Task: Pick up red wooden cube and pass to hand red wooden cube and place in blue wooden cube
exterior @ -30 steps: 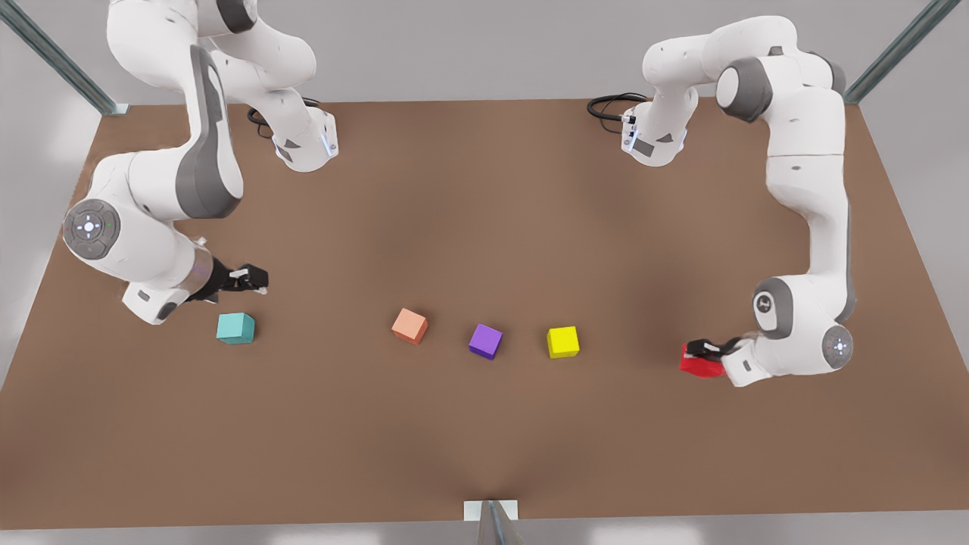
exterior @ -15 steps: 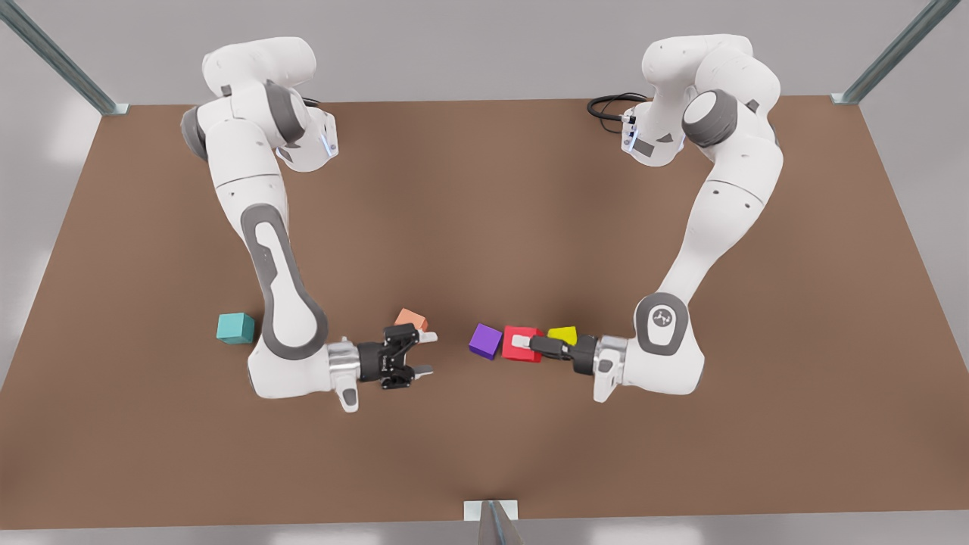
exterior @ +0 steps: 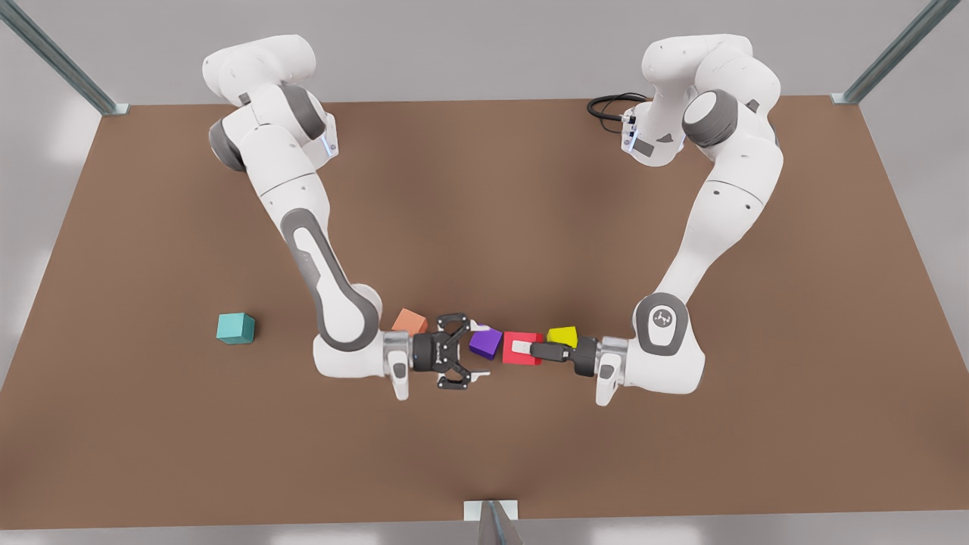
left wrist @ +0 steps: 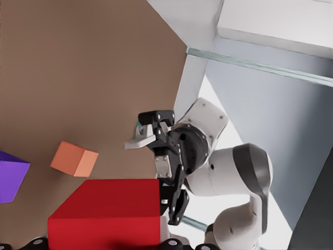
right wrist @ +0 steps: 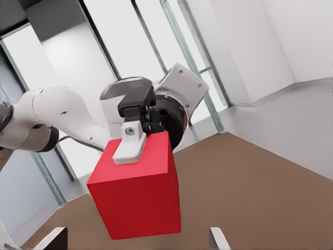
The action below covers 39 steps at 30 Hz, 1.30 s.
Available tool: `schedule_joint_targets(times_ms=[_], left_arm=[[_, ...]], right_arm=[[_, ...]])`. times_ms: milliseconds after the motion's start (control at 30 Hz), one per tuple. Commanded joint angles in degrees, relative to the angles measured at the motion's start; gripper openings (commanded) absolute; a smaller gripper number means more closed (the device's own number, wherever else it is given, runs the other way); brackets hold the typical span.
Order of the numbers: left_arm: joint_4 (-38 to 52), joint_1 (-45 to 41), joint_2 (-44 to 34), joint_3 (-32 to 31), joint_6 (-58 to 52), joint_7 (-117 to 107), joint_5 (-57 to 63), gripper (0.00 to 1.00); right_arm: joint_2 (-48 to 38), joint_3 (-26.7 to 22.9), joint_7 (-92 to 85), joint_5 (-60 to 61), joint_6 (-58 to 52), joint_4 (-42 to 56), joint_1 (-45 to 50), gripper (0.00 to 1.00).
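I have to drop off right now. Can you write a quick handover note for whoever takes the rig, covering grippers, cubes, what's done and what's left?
Left gripper, at the front view's right: shut on the red wooden cube, held off the table at mid-table.
Right gripper, at the front view's left: open, facing the cube, not yet around it.
Blue wooden cube: on the table at the front view's far left, untouched.
Purple cube lies under the handover spot.
Done: pick-up, carry to the handover spot.
Left: right gripper grips the cube, left releases, then place it at the blue wooden cube.
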Motion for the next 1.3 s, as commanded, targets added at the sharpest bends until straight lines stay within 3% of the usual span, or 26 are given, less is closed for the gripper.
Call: schedule_joint_targets(times_ms=[0,800,833,867,900,1000,1033,1067,1267], left_arm=[[-0.01,0.0,-0.08,0.0,-0.22,0.77,-0.4,0.67],[-0.01,-2.37,0.01,-0.09,2.24,0.06,-0.92,0.68],[-0.01,-2.37,0.01,-0.09,2.24,-0.11,-0.84,0.68],[-0.01,-2.37,-0.08,-0.09,2.24,-0.11,-0.84,0.68],[-0.01,-2.37,-0.08,-0.09,2.24,-0.38,-0.84,0.68],[-0.01,-2.37,0.01,-0.09,2.24,-0.38,-0.84,0.68],[-0.01,-2.28,0.01,-0.09,2.24,-0.29,-0.84,0.77],[-0.01,-2.37,0.01,-0.09,2.24,-0.29,-0.84,1.0],[-0.01,-0.44,-0.34,0.0,0.75,-0.29,-0.22,1.0]], right_arm=[[-0.02,0.9,-29.51,0.88,3.49,0.09,-0.06,1.0],[1.12,5.82,-29.6,2.47,10.52,-0.09,1.87,1.0],[1.12,5.82,-29.6,2.47,10.52,0.0,1.87,0.95],[1.12,5.82,-29.6,2.47,10.52,0.09,1.87,0.72],[1.12,5.73,-29.86,2.38,10.52,0.09,1.87,0.63],[1.03,5.73,-29.86,2.38,10.52,0.18,1.87,0.63],[1.03,5.73,-29.86,2.38,10.52,0.18,1.87,0.63],[1.03,5.73,-29.86,2.38,10.52,0.18,1.87,0.63],[0.95,5.64,-29.95,2.38,10.43,0.18,1.69,0.64]])
